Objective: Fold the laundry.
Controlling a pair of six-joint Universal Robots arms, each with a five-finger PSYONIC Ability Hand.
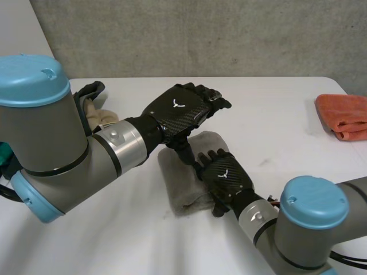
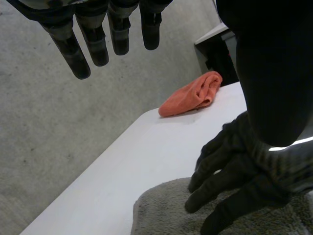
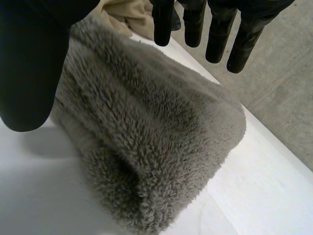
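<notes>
**Grey towel** [image 1: 179,184], folded into a thick pad, lies at the middle of the bench [image 1: 275,114]. I have the right hand [image 1: 225,176] resting on the towel's right edge, fingers relaxed and grasping nothing; I judge this pins the fold flat. The left hand [image 1: 182,109] hovers over the towel's far end, fingers straight and released, probably placed to smooth the pad or take the next fold. The towel's long axis runs from my side toward the bench's far edge, with one short end facing me. An orange cloth [image 1: 343,117] sits well apart at the right. A beige cloth [image 1: 102,117] lies behind the left arm.
</notes>
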